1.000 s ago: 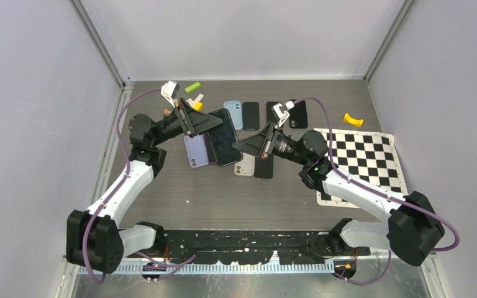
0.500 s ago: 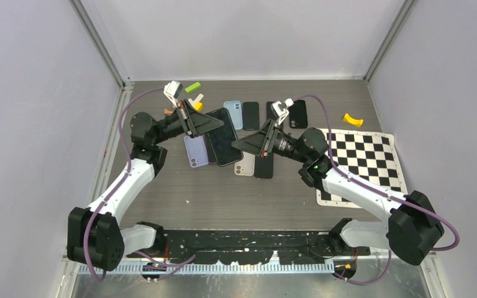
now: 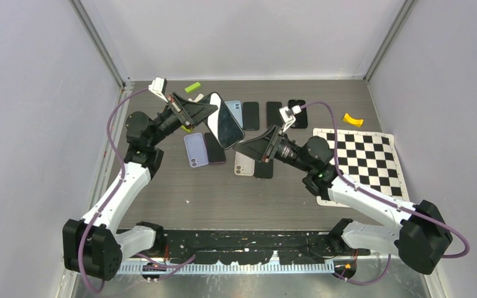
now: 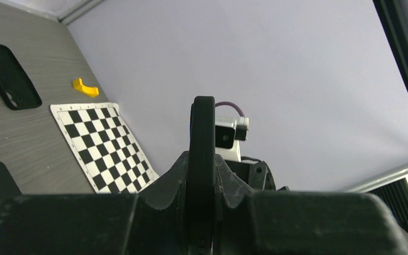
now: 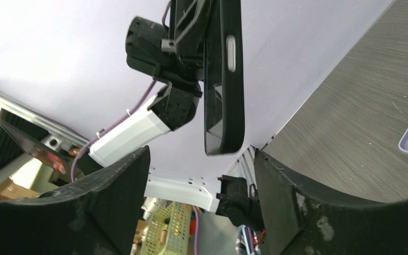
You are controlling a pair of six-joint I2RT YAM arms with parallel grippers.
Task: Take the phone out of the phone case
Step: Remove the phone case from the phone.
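Note:
My left gripper point(image 3: 208, 112) is shut on a black phone point(image 3: 225, 121) and holds it tilted in the air above the table. A black phone case point(image 5: 228, 79) wraps its edge, and a grey side button shows on that edge. In the left wrist view the phone point(image 4: 202, 143) stands edge-on, pinched between the fingers. My right gripper point(image 3: 253, 144) hangs open just right of the phone and touches nothing. In the right wrist view the phone's lower corner hangs beyond the wide fingers point(image 5: 125, 196).
Several phones and cases lie on the table under the arms: a lilac case point(image 3: 194, 151), a white one point(image 3: 243, 165), a black case point(image 3: 297, 113). A checkerboard mat point(image 3: 366, 162) lies at right, with a yellow piece point(image 3: 353, 120) behind it and a green piece point(image 3: 192, 87) at back left.
The left arm has closed its gripper on the phone and moved it slightly. The right gripper has opened wide and barely moved.

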